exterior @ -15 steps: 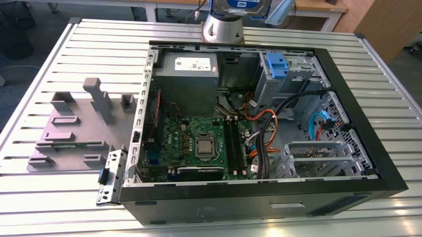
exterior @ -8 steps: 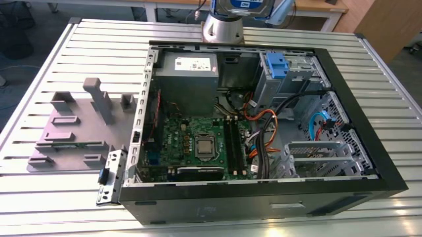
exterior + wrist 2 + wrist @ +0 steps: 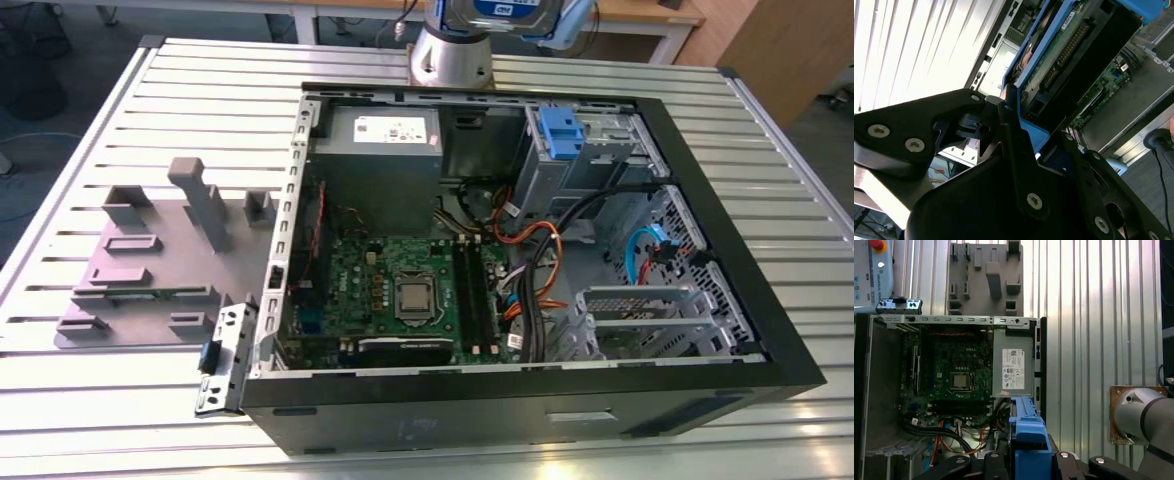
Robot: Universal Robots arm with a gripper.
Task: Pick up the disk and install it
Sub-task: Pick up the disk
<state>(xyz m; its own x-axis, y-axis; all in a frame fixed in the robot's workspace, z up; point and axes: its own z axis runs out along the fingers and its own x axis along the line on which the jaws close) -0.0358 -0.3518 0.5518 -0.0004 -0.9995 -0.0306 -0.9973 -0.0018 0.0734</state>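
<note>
The flat silver rectangular disk carries a white-and-blue label whose print is too small to read. In the exterior view it hangs in the air over the far edge of the open black computer case. The black gripper has its jaws clenched on the disk's blue plastic carrier bracket, and the second wrist view shows the disk's green circuit-board underside.

The case lies on its side on the slatted metal table. At its far side is a grey boxy power supply with a white sticker. Nearer are a green motherboard and orange and black cables. Toward the exterior view's right, a blue plastic latch sits on the grey metal bay.

A grey fixture plate with upright blocks lies beside the case, at the exterior view's left.
</note>
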